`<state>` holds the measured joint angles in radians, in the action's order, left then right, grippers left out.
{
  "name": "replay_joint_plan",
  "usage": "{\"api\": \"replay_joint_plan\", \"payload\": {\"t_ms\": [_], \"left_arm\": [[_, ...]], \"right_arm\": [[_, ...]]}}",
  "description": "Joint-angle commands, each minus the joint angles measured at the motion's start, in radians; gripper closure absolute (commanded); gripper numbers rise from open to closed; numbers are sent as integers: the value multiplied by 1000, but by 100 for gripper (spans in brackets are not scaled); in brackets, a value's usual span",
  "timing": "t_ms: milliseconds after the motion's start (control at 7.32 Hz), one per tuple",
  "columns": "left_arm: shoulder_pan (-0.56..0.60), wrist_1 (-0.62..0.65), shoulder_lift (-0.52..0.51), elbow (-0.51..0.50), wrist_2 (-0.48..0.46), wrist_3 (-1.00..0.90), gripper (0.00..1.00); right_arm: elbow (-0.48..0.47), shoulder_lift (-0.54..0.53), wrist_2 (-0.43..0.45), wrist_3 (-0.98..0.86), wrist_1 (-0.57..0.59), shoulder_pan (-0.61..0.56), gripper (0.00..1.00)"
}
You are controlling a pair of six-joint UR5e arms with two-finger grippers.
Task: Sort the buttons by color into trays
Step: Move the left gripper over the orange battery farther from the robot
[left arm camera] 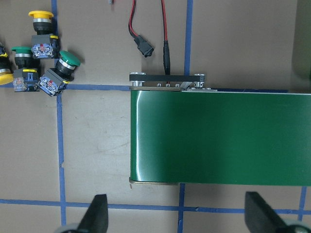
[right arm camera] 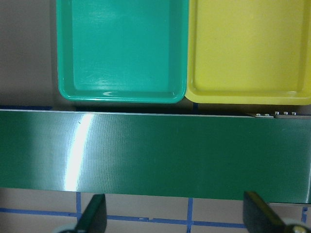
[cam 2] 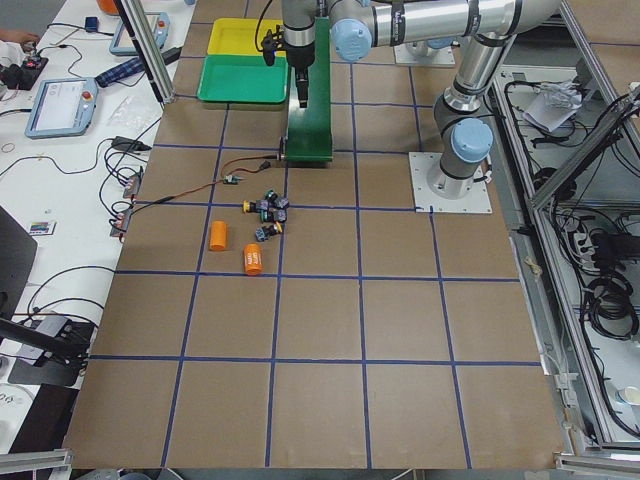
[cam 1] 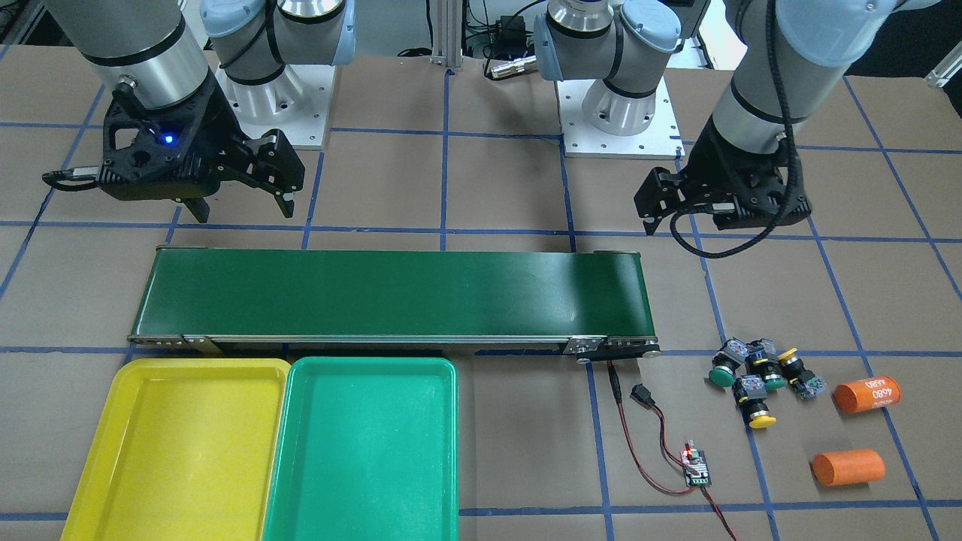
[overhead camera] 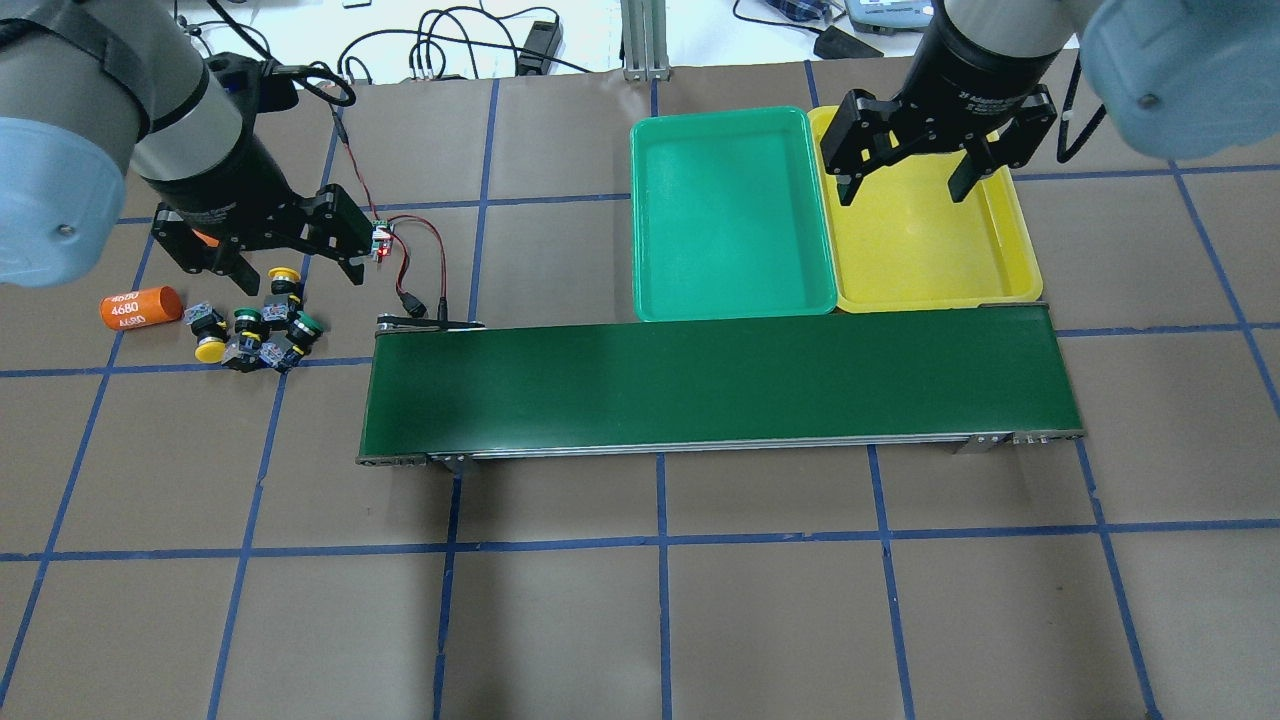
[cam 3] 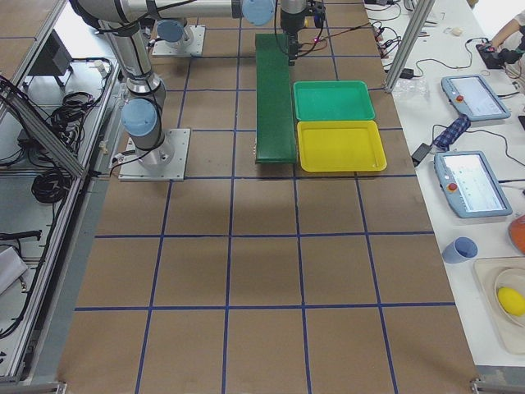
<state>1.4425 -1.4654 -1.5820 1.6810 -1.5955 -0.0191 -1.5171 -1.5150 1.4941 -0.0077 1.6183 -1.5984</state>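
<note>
Start of the task, nothing sorted. Far left on the desk are two orange cylinders, not task items. Just beside them lie the four buttons, two yellow and two green, on their sides in one tight pile, several touching.

The left hand hangs raised, fingers spread wide, holding nothing. Its wrist view puts the pile off to the upper left, so it sits nearer the left end of the belt than the pile. It's not lined up.

The belt runs across the middle with nothing on it. Beyond its right half are the green tray then the yellow tray, side by side, no buttons in either. The right hand is raised by the belt's right end, fingers spread, holding nothing.

Step, my read: the reach for the first pick. Next, the left hand needs to shift over the pile and drop on an outer button. A yellow at the edge looks easiest. Its fingers should straddle the body without nudging neighbours. Probably the button then goes on the belt for the right hand to bin by colour, but that's a guess.
</note>
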Motion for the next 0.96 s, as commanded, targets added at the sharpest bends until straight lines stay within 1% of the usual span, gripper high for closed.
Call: {"api": "replay_joint_plan", "payload": {"t_ms": [0, 137, 273, 410, 547, 683, 820], "left_arm": [[-85, 90, -33, -3, -1, 2, 0], [-102, 92, -70, -1, -6, -1, 0], [-128, 94, -113, -26, -4, 5, 0], [-173, 176, -154, -35, -8, -31, 0], [-227, 263, -205, -41, -8, -144, 0], [-279, 299, -260, -67, -6, -206, 0], [-301, 306, -312, -114, -4, -261, 0]], "right_arm": [[0, -1, 0, 0, 0, 0, 0], [0, -1, 0, 0, 0, 0, 0], [0, -1, 0, 0, 0, 0, 0], [0, 1, 0, 0, 2, 0, 0], [0, -1, 0, 0, 2, 0, 0], [0, -1, 0, 0, 2, 0, 0], [0, -1, 0, 0, 0, 0, 0]]}}
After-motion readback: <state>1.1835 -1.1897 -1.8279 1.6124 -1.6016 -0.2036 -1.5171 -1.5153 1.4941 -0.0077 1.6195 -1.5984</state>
